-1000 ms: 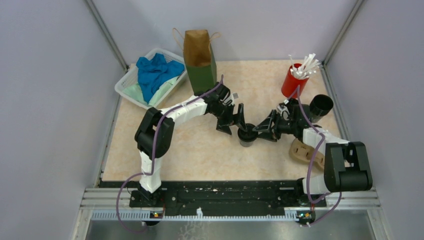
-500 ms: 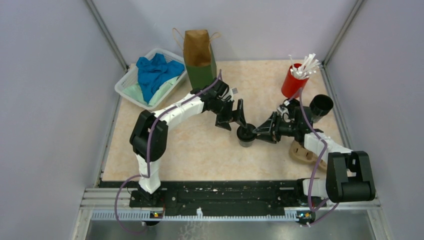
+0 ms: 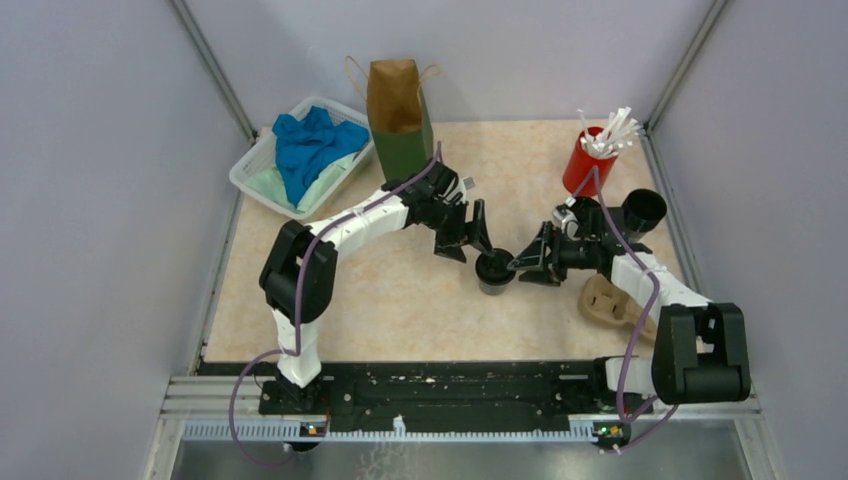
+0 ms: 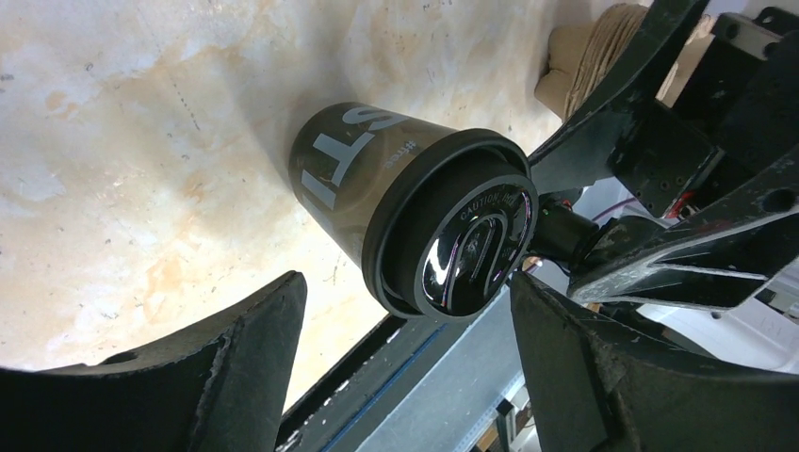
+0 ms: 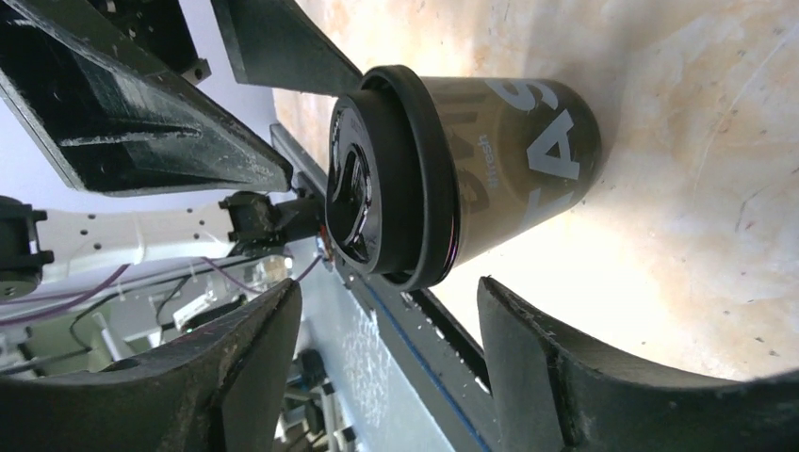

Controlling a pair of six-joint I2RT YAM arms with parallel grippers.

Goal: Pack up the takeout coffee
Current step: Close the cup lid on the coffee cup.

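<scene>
One takeout coffee cup (image 3: pixel 492 271), black with white lettering and a round black lid, stands upright mid-table. In the left wrist view the cup (image 4: pixel 377 179) sits just beyond my fingertips, not between them. My left gripper (image 3: pixel 469 244) is open on the cup's far left side, my right gripper (image 3: pixel 526 266) open on its right side. In the right wrist view the cup (image 5: pixel 499 160) also lies past the open right gripper (image 5: pixel 386 363), untouched. A second black cup (image 3: pixel 642 211) stands at the right behind the right arm. The brown-and-green paper bag (image 3: pixel 398 125) stands open at the back.
A red cup of white sticks (image 3: pixel 590 160) stands at the back right. A tan pulp carrier (image 3: pixel 603 300) lies under the right arm. A white basket (image 3: pixel 255 165) with blue cloth sits at the back left. Grey walls enclose the table.
The left gripper stayed close to the cup. The right gripper's jaws spread wider. The cup stayed where it was.
</scene>
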